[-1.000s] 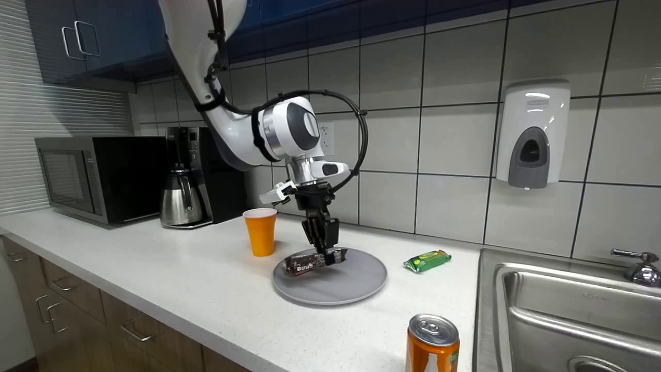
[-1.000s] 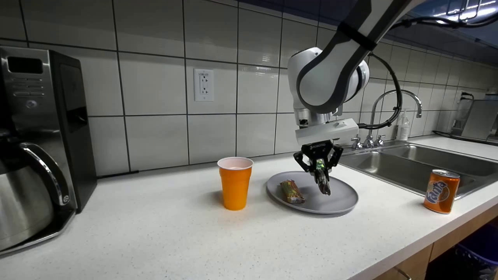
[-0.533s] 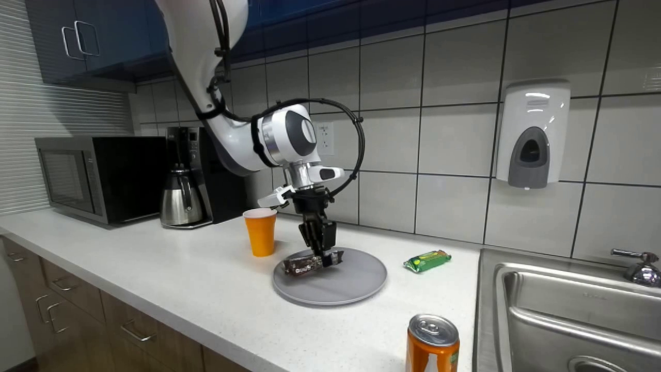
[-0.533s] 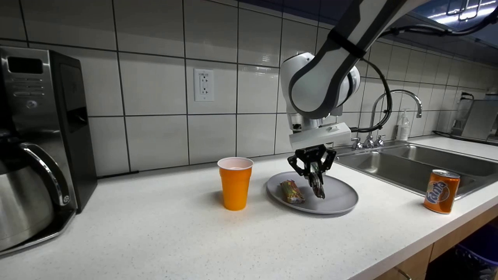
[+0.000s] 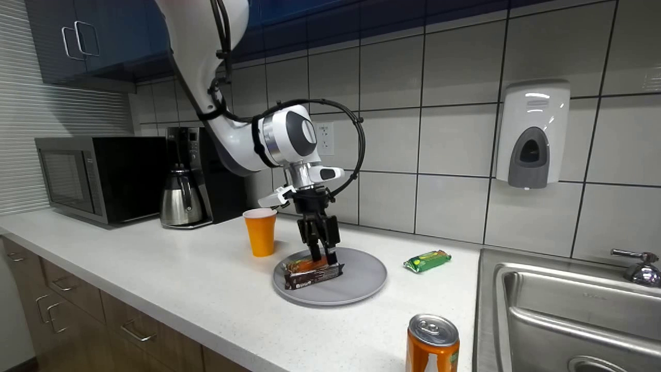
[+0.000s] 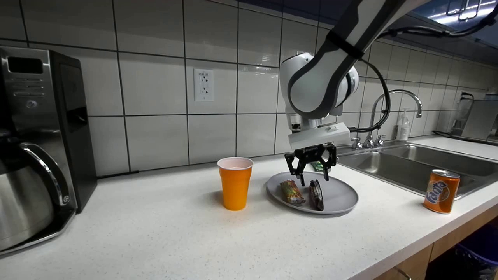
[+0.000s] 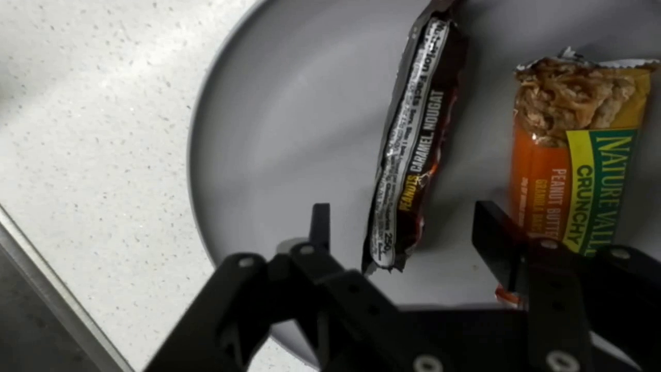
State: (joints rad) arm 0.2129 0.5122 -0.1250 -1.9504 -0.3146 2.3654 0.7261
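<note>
1. The black two-fingered gripper (image 6: 314, 182) is hanging open just above the round grey plate (image 5: 361, 284), its fingers standing well apart.
2. The slim dark-brown wrapped candy bar (image 7: 413, 144) is resting on its long edge on the plate, showing between the parted fingers in the wrist view.
3. The orange, yellow and green wrapped granola bar (image 6: 291, 191) is lying on the plate, just left of the candy bar in an exterior view.
4. The green oblong packet (image 5: 427, 261) is lying on the white speckled table (image 5: 206, 268), right of the plate.
5. In both exterior views, the orange cup with a white inside (image 6: 235, 186) is standing left of the plate.
6. The orange metal can (image 6: 441, 191) is standing near right, by the steel sink (image 5: 547, 294).
</note>
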